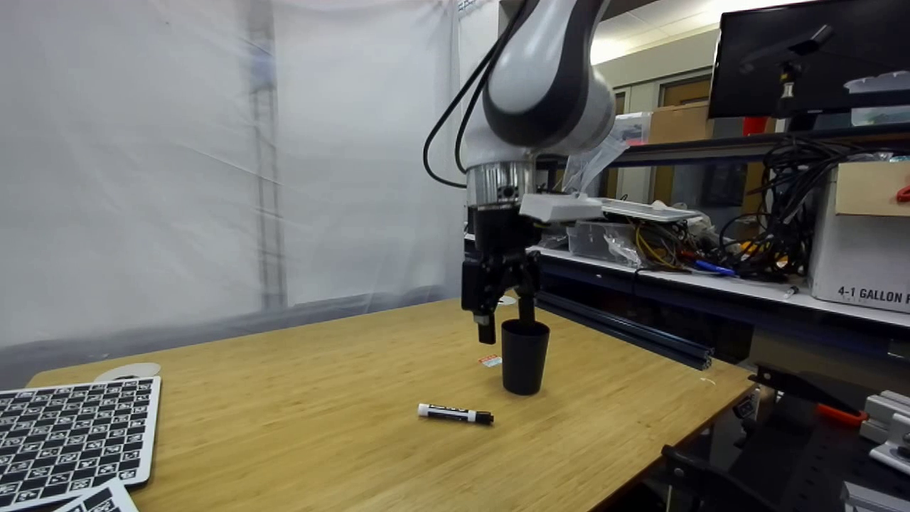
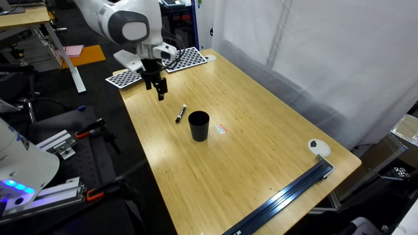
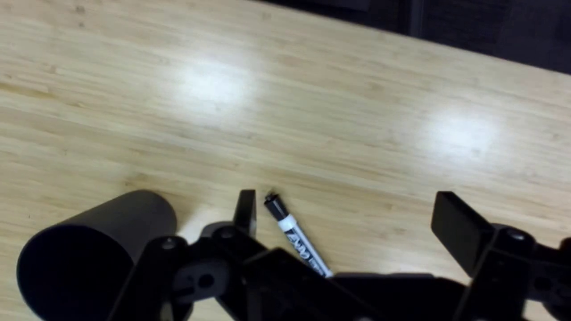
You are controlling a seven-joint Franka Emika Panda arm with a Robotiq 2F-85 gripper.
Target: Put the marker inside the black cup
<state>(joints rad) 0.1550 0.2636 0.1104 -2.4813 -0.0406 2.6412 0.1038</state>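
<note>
While I hover the gripper (image 3: 345, 211): fingers (image 3: 461, 232) wide apart, empty.
Marker (image 1: 456, 414): on the table (image 1: 320, 419).
Black cup (image 1: 524, 359): upright nearby.

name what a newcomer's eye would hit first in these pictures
Probably the big, mostly white Franka arm, hanging over the wooden table in both exterior views, its gripper open. Next would likely come the black cup, upright on the wooden table, then the EXPO dry-erase marker lying near it, not touching.
</note>
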